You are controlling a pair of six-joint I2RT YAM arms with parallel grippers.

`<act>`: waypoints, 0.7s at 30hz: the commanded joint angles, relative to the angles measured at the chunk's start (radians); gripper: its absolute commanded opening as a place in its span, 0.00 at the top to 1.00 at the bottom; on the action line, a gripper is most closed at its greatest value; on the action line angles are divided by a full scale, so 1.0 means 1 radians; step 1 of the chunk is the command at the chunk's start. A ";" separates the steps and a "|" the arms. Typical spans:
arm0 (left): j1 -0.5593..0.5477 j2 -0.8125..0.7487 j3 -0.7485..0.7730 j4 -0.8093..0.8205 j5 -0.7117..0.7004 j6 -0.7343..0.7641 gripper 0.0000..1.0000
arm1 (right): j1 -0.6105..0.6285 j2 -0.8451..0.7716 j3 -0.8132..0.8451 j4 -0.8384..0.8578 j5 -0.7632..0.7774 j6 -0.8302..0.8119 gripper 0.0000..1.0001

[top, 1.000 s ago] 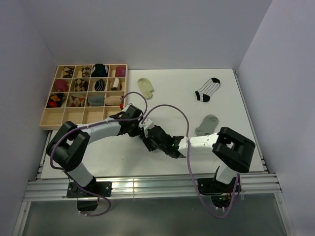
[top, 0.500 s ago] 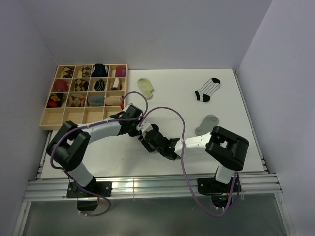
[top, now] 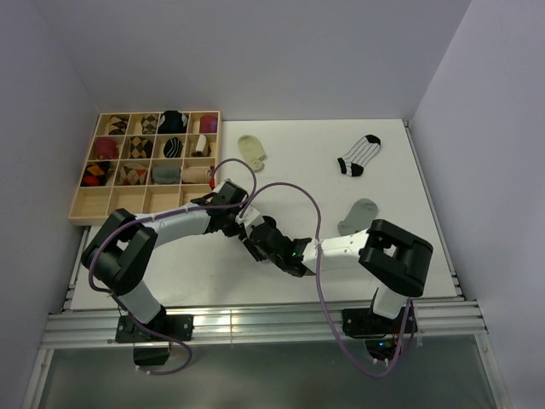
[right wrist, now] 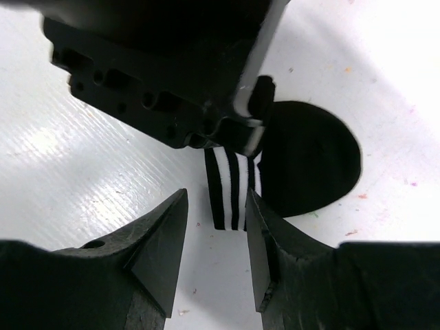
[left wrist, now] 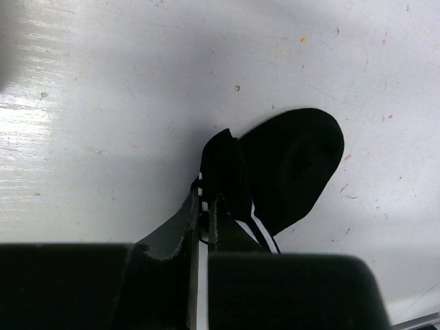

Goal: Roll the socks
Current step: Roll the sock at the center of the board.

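Compared with a second ago, we are seeing the right arm's elbow sitting a little further in toward the left arm, while both claws are staying over the same patch of the table. The left claw is clenching on the cuff end of the black sock, its fingers standing almost together with a bunch of black cloth pinched between them. Ahead of that claw and to its right, the sock's rounded toe end is lying flat on the table.

The right claw is hanging released, its two fingers standing apart. Just ahead of the gap between them the sock's folded, white-banded part is lying, and we are not seeing either finger touching it. Directly beyond that fold, the left claw's black body is filling the upper part of the right wrist view and blocking the way forward.

From above, the two claws are crowding nose to nose and hiding the black sock, and a purple cable is looping over them. Behind the right claw, the grey sock is lying beside that arm's forearm. The striped sock and the cream sock are lying well apart from both claws, and a wooden tray of compartments is sitting behind the left claw, off to its side.
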 commanded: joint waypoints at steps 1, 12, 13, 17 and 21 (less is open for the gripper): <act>-0.006 0.014 0.022 -0.024 0.012 0.021 0.97 | 0.009 0.051 0.038 0.024 0.025 -0.002 0.53; -0.006 0.019 0.027 -0.021 0.021 0.029 0.97 | 0.007 0.183 0.084 -0.051 0.089 0.033 0.63; -0.006 0.022 0.028 -0.021 0.021 0.030 0.97 | 0.007 0.187 0.089 -0.060 0.102 0.037 0.71; -0.006 0.007 0.033 -0.017 0.012 0.027 0.93 | -0.004 0.180 0.087 -0.089 0.074 0.057 0.98; -0.004 -0.035 0.037 -0.012 -0.016 0.020 0.79 | -0.054 0.140 0.092 -0.141 -0.106 0.080 1.00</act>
